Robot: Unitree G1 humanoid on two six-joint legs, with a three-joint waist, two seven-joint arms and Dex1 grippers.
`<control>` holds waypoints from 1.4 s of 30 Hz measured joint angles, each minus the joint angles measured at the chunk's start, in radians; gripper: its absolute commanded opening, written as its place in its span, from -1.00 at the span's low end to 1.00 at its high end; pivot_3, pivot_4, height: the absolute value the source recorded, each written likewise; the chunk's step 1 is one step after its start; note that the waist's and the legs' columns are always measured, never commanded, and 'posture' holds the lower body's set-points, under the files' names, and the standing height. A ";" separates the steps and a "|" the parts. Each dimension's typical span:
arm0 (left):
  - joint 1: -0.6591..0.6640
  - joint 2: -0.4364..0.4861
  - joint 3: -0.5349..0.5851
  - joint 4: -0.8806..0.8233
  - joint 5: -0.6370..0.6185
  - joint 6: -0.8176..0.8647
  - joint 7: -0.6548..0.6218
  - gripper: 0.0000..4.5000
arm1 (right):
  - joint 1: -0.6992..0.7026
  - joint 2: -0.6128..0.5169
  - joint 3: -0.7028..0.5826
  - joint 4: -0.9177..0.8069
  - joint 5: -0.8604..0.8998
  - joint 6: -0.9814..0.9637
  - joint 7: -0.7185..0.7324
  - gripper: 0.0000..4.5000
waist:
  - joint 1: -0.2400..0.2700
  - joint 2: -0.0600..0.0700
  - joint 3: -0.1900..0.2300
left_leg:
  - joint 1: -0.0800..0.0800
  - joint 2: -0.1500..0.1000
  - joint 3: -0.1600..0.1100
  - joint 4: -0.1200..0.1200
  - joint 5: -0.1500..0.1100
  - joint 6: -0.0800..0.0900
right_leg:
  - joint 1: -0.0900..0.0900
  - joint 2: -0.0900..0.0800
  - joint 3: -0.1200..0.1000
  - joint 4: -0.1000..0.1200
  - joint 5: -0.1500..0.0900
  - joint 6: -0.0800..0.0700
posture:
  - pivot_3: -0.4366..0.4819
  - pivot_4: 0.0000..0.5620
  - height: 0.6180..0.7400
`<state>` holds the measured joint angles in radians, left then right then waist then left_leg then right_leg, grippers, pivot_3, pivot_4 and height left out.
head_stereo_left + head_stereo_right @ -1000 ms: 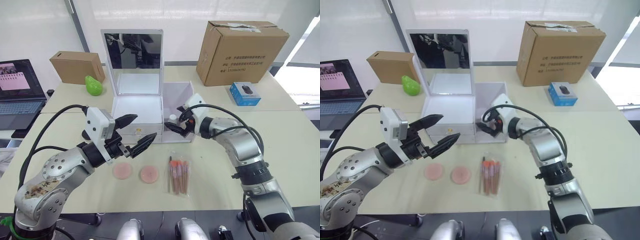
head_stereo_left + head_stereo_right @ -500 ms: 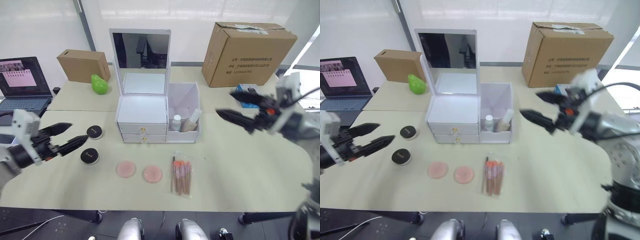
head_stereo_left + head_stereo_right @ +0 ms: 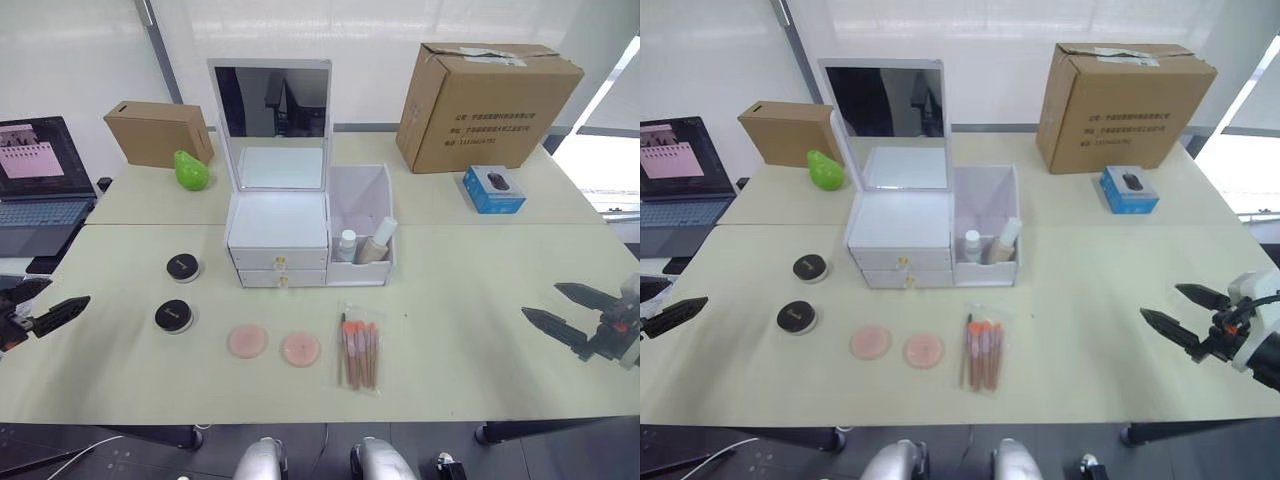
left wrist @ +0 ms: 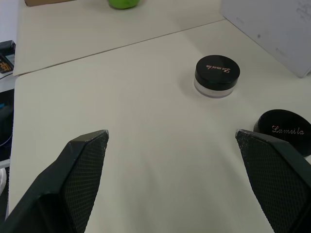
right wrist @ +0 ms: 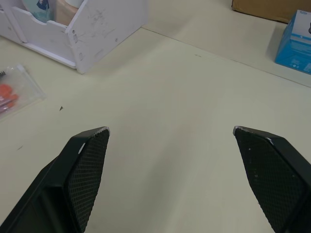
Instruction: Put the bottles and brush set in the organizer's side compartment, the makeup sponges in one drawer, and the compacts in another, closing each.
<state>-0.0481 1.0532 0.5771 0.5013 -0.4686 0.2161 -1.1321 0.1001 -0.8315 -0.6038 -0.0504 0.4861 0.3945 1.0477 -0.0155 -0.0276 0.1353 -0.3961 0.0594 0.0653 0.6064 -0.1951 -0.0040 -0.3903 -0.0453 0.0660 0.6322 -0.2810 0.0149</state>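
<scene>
The white organizer (image 3: 278, 232) stands mid-table, mirror upright and both gold-knobbed drawers shut. Two bottles (image 3: 362, 246) lean inside its side compartment (image 3: 372, 205). In front lie the brush set (image 3: 358, 340) and two pink makeup sponges (image 3: 247, 341) (image 3: 300, 349). Left of the drawers sit two black compacts (image 3: 183, 267) (image 3: 174, 316), also seen in the left wrist view (image 4: 217, 75). My left gripper (image 3: 69, 290) hovers open at the table's left edge, well away from the compacts. Over the right end of the table, my right gripper (image 3: 540, 300) is open and holds nothing.
A large cardboard box (image 3: 490, 90) and a blue mouse box (image 3: 493, 188) stand at the back right. At the back left are a small cardboard box (image 3: 157, 133) and a green pear-shaped object (image 3: 190, 170). A laptop (image 3: 35, 175) sits off the far left.
Both arms have drawn back from the organizer to the table's left and right ends. The right gripper has left the side compartment, where the bottles now stand. The camera view has shifted.
</scene>
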 measured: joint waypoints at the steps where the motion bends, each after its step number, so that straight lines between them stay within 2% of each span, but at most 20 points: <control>1: -0.003 0.000 -0.004 0.000 0.001 0.000 -0.001 1.00 | -0.001 0.003 0.004 0.000 0.001 0.000 -0.004 0.97 | 0.000 0.000 0.000 | 0.000 0.000 0.001 0.000 0.000 0.000 | 0.000 0.000 0.000 0.000 0.000 0.000 | -0.05 -0.47 1.00; 9: -0.003 -0.003 -0.005 -0.035 0.001 0.009 -0.005 1.00 | -0.037 0.005 0.041 -0.028 0.009 0.002 -0.029 0.97 | 0.000 0.000 0.000 | 0.000 0.001 0.003 0.000 0.000 0.000 | 0.000 0.001 0.000 0.000 0.000 0.000 | -0.05 -0.47 1.00; 13: 0.007 -0.027 -0.004 -0.111 -0.011 0.038 -0.003 1.00 | -0.050 0.004 0.048 -0.074 0.020 0.025 -0.046 0.97 | 0.003 0.000 0.000 | 0.000 0.002 0.004 0.000 0.000 0.000 | 0.000 0.000 0.000 0.000 0.000 0.000 | -0.05 -0.47 1.00; 17: 0.028 -0.080 -0.017 -0.265 -0.045 0.101 0.012 1.00 | -0.055 -0.006 0.086 -0.167 0.086 0.129 -0.059 0.97 | 0.004 0.000 0.000 | 0.000 0.004 0.004 0.001 0.000 0.000 | 0.001 0.001 -0.001 0.000 0.001 0.000 | -0.05 -0.47 1.00; 22: 0.037 -0.188 -0.165 -0.595 -0.102 0.209 0.054 1.00 | -0.127 -0.061 0.172 -0.300 0.242 0.385 -0.099 0.97 | 0.004 0.000 0.000 | -0.001 0.005 0.005 0.002 0.000 0.000 | 0.002 0.001 0.001 0.000 0.001 0.001 | -0.05 -0.47 1.00; 26: -0.005 -0.311 -0.363 -0.794 -0.124 0.267 0.105 1.00 | -0.269 -0.066 0.283 -0.321 0.376 0.664 -0.187 0.97 | 0.003 0.000 -0.001 | -0.002 0.005 0.005 0.004 0.000 0.000 | 0.002 0.002 0.001 0.000 0.002 0.002 | -0.05 -0.47 1.00; 28: -0.046 -0.392 -0.481 -0.863 -0.123 0.283 0.134 1.00 | -0.352 -0.026 0.339 -0.285 0.437 0.826 -0.256 0.97 | 0.004 -0.001 -0.001 | -0.003 0.002 0.005 0.006 0.000 0.000 | 0.002 0.003 0.001 0.000 0.002 0.002 | -0.05 -0.47 1.00; 31: -0.102 -0.466 -0.590 -0.883 -0.101 0.286 0.169 0.77 | -0.404 0.025 0.379 -0.229 0.481 0.984 -0.326 1.00 | 0.006 -0.001 -0.001 | -0.004 0.000 0.004 0.007 0.000 0.001 | 0.002 0.004 0.001 0.000 0.002 0.002 | -0.05 -0.47 1.00; 35: -0.195 -0.541 -0.722 -0.836 -0.038 0.264 0.173 0.29 | -0.464 0.111 0.385 -0.107 0.519 1.170 -0.401 1.00 | 0.004 -0.001 -0.001 | -0.005 -0.003 0.001 0.008 0.000 0.001 | 0.002 0.004 0.001 0.000 0.003 0.003 | -0.05 -0.47 1.00; 42: -0.267 -0.600 -0.892 -0.709 0.065 0.227 0.132 -0.58 | -0.501 0.129 0.401 0.111 0.646 1.210 -0.549 1.00 | 0.002 0.000 -0.002 | -0.006 -0.009 -0.007 0.009 0.000 0.001 | 0.002 0.004 0.002 0.001 0.003 0.005 | -0.05 -0.47 1.00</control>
<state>-0.3151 0.4537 -0.3152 -0.2081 -0.4039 0.4430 -1.0001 -0.4008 -0.7022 -0.2028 0.0603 1.1325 1.6041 0.4992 -0.0131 -0.0280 0.1338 -0.4021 0.0506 0.0585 0.6154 -0.1947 -0.0026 -0.3881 -0.0414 0.0679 0.6327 -0.2784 0.0197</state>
